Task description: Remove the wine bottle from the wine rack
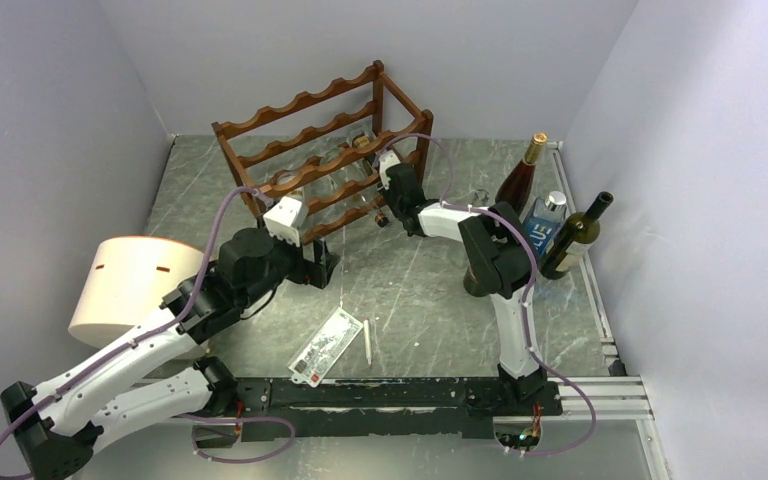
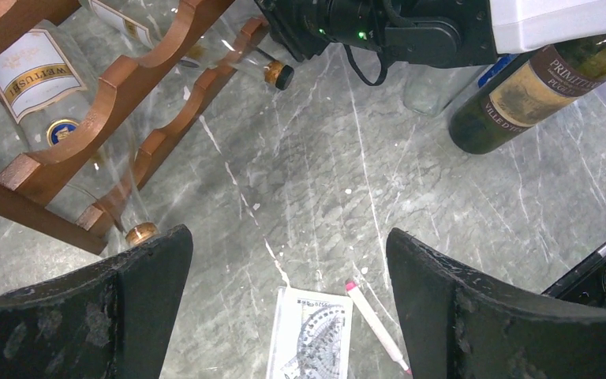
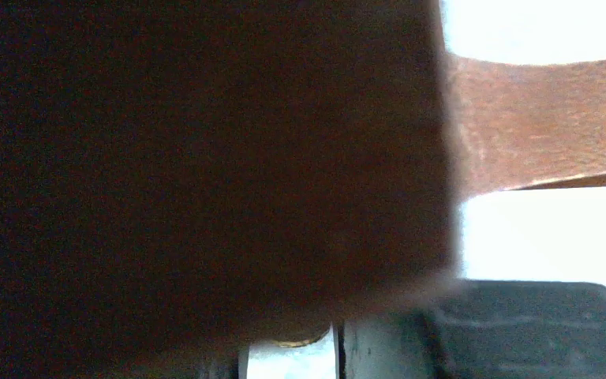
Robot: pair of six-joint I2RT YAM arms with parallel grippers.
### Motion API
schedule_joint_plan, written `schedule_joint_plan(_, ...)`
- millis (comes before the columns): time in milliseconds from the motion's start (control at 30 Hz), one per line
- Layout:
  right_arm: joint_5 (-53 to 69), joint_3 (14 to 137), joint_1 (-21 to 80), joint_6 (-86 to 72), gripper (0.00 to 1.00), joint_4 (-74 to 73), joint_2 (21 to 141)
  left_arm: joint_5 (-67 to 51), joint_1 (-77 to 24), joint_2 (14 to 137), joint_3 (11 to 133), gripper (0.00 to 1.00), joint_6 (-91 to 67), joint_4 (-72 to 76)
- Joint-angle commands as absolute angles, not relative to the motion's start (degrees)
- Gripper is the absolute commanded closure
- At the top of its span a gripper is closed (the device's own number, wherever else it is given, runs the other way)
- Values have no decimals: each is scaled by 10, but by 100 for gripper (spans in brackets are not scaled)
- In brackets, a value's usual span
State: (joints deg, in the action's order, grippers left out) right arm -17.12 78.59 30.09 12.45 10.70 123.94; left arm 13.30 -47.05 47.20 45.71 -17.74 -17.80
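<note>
wine rack (image 1: 325, 150) stands on the grey marbled tabletop (image 1: 430, 290), towards the far side and left of centre, set at an angle. clear glass bottles lie in its tiers.

wine bottle (image 2: 268, 71): clear glass, gold cap. it lies in a lower tier with its capped neck poking out past the front rail, just beside the black body of the right arm. a second labelled clear bottle (image 2: 35, 75) lies in a scallop nearer the left wrist camera.

left tool (image 2: 288, 308): fingers spread wide, nothing between them. it hangs well above the tabletop just in front of the rack's near end. a printed card (image 2: 312, 332) and a white pen (image 2: 375, 324) lie side by side on the tabletop below the gap.

right tool (image 1: 388, 170): reached into the right-hand front of the rack. the right wrist view is almost wholly blocked by dark wood very close to the lens, with only a strip of rail and a dark finger edge showing. cannot tell whether it is spread or pressed on anything.

right edge of the tabletop, well apart from the rack: a brown bottle with gold foil top (image 1: 520, 180) and a green bottle (image 1: 572, 238), the latter tilted.

cream cylinder (image 1: 130, 285) at the left edge, beside the left arm.
</note>
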Motion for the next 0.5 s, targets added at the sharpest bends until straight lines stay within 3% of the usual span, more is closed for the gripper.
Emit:
schedule_joint_plan(0, -177, 781, 300, 141, 69, 119, 1232, 110, -466, 479, 477, 4, -186, -164)
schedule_joint_plan(467, -205, 714, 324, 147, 87, 89, 1133, 89, -465, 509, 472, 5, -194, -135)
